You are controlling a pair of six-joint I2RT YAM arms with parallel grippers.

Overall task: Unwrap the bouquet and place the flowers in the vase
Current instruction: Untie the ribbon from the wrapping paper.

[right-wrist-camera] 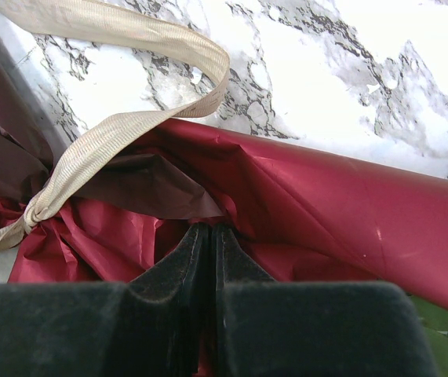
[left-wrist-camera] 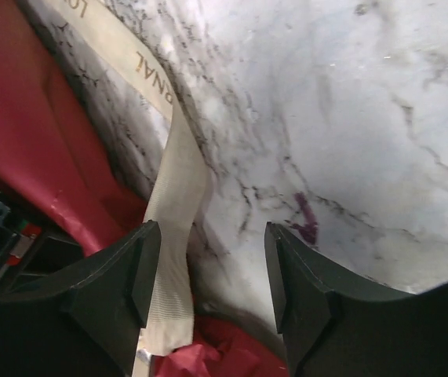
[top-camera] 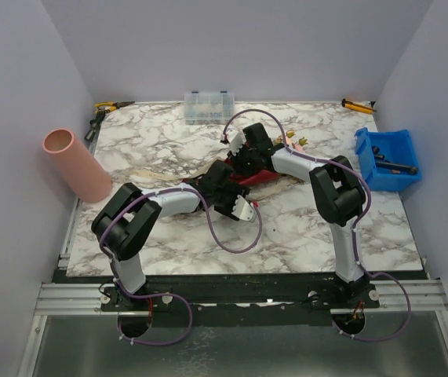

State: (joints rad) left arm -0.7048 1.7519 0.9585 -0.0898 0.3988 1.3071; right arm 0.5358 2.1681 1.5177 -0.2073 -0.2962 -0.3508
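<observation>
The bouquet (top-camera: 261,179) lies mid-table in its dark maroon sheet (right-wrist-camera: 341,204), with pink flowers (top-camera: 296,144) peeking out at the far right end. Its beige ribbon (right-wrist-camera: 106,137) is knotted at the left of the right wrist view and loops over the marble. My right gripper (right-wrist-camera: 210,230) is shut, a fold of the maroon sheet pinched between its fingertips. My left gripper (left-wrist-camera: 212,267) stands open over the table beside the sheet (left-wrist-camera: 27,141); a ribbon tail (left-wrist-camera: 178,173) runs between its jaws, against the left finger. The salmon-pink vase (top-camera: 76,163) stands at the table's left edge.
A clear plastic box (top-camera: 209,106) sits at the back edge. A blue bin (top-camera: 387,159) with tools stands at the right. Yellow-handled tools lie at the back left (top-camera: 112,105) and back right (top-camera: 358,104). A small purple stain (left-wrist-camera: 306,220) marks the marble.
</observation>
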